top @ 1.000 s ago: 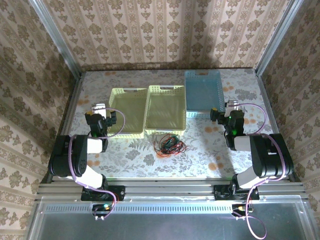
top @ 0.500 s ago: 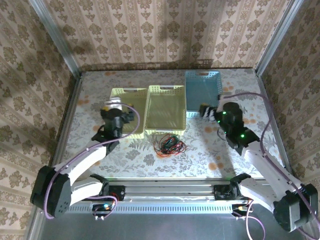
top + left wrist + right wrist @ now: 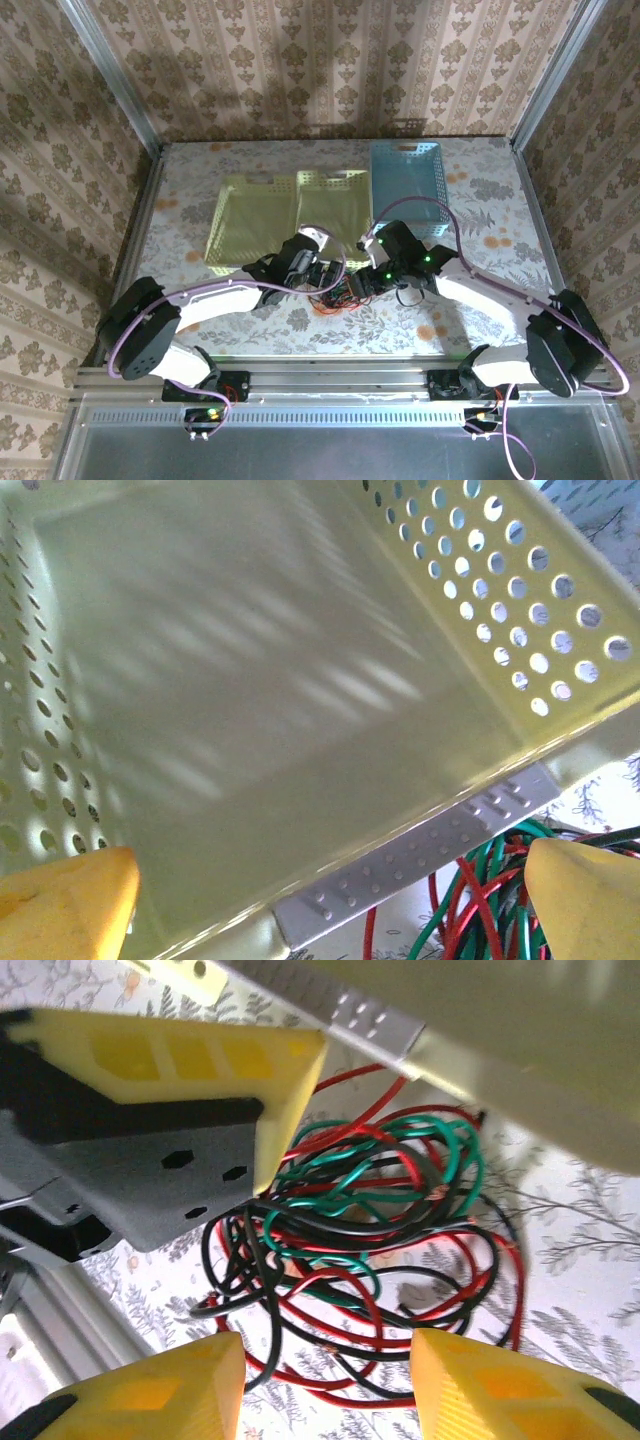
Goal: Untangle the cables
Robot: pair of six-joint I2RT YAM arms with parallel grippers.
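Right gripper [image 3: 325, 1360] hangs half-spread, pinching nothing — the cables [image 3: 370, 1230], a red, green and black knot, lie on the counter [image 3: 580, 1260] just ahead of its fingertips, with the yellow basket [image 3: 250, 680] just beyond. Left gripper [image 3: 328, 875], spread wide, faces it across the knot. Each should pinch one outer loop — not the core — then draw apart slowly.

Red, green and black cables [image 3: 372, 1222], 2 pale yellow baskets [image 3: 335, 178], 1 blue basket [image 3: 405, 149], grey floral table cover [image 3: 485, 190], beige damask wallpaper [image 3: 330, 60].
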